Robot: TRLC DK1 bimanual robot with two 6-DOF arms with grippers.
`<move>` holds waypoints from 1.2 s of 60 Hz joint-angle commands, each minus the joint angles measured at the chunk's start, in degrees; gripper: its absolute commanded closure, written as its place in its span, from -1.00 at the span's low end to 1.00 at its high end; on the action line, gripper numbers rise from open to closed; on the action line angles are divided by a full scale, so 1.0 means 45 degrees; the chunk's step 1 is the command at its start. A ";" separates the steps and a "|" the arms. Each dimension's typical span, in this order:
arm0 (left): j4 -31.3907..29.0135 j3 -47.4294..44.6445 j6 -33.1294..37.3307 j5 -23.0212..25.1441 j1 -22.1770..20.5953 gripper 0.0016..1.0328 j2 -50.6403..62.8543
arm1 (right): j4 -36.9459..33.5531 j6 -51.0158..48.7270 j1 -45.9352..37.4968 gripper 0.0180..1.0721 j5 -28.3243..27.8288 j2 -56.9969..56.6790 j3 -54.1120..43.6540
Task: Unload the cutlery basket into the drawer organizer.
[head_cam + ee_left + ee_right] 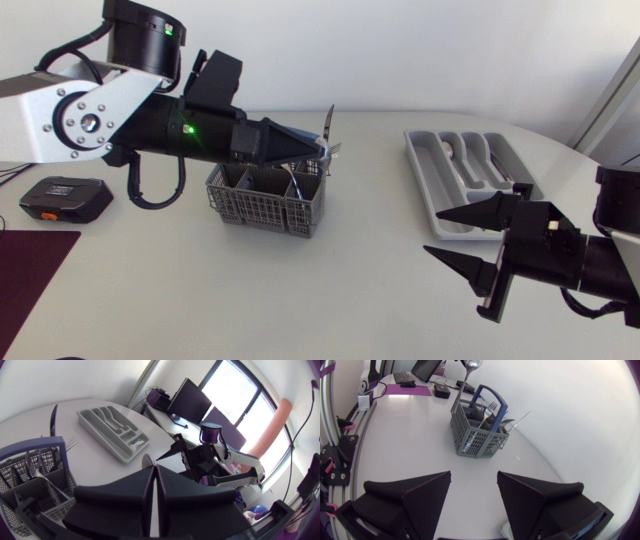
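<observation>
My left gripper (318,152) sits over the cutlery basket (265,205), its fingers pressed almost together on what I take to be a spoon (472,364). The spoon's bowl shows just past the fingertips and its handle runs down to the basket's rim. The basket is near the middle of the table, and forks (490,410) and a knife (328,120) stand in it beside the blue handle (492,397). To the right the grey drawer organizer (432,185) holds a few pieces (495,165) in its slots; I cannot tell how many. My right gripper (432,232) hangs low by the organizer's near end, fingers spread wide with nothing between them. I judge the job begun but well short of half done: one piece is in hand and several wait in the basket. On the surface, a dark mat (30,275) lies at the left corner with a black box with orange trim (65,200) just beyond it, both on the plain white table (300,290).
</observation>
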 commanded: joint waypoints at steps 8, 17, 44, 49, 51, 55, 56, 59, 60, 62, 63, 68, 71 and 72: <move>-0.0788 -0.0269 0.2165 -0.0019 -0.1151 0.94 0.0312 | -0.0263 0.1301 0.1336 -0.31 -0.0401 0.1140 0.0807; -0.1803 -0.0152 0.3708 -0.0058 -0.1873 0.94 0.0761 | -0.0830 0.1496 0.1785 -0.31 -0.0811 0.1804 0.1588; -0.2077 0.0121 0.4177 -0.0058 -0.3084 0.94 0.1015 | -0.1943 0.1379 0.3992 -0.17 -0.0850 0.2624 0.2447; -0.2174 0.0180 0.4177 -0.0019 -0.3201 0.94 0.0995 | -0.2158 0.1359 0.4168 -0.12 -0.0850 0.2624 0.2584; -0.2174 0.0161 0.4177 -0.0019 -0.3260 0.94 0.0995 | -0.2236 0.1359 0.4246 -0.12 -0.0909 0.2604 0.2643; -0.2174 0.0161 0.4177 -0.0019 -0.3260 0.94 0.0995 | -0.2412 0.1340 0.4383 0.02 -0.1065 0.2526 0.2740; -0.2174 0.0180 0.4177 0.0000 -0.3280 0.94 0.0995 | -0.2412 0.1340 0.4402 0.05 -0.1065 0.2507 0.2740; -0.2272 0.0219 0.4177 0.0000 -0.3280 0.94 0.0956 | -0.2451 0.1359 0.4481 0.12 -0.1065 0.2468 0.2760; -0.2291 0.0239 0.4196 0.0000 -0.3280 0.94 0.0937 | -0.2451 0.1359 0.4520 0.15 -0.1065 0.2468 0.2760; -0.2331 0.0239 0.4177 0.0020 -0.3299 0.94 0.0898 | -0.2451 0.1359 0.4539 0.19 -0.1065 0.2448 0.2779; -0.2350 0.0258 0.4177 0.0020 -0.3299 0.94 0.0878 | -0.2451 0.1359 0.4559 0.21 -0.1065 0.2448 0.2779; -0.2467 0.0278 0.4177 0.0020 -0.3358 0.94 0.0839 | -0.2470 0.1359 0.4598 0.32 -0.1065 0.2448 0.2799; -0.2487 0.0258 0.4177 0.0020 -0.3358 0.94 0.0800 | -0.2470 0.1359 0.4637 0.41 -0.1065 0.2448 0.2799; -0.2487 0.0258 0.4177 0.0039 -0.3358 0.94 0.0800 | -0.2470 0.1359 0.4656 0.43 -0.1065 0.2448 0.2799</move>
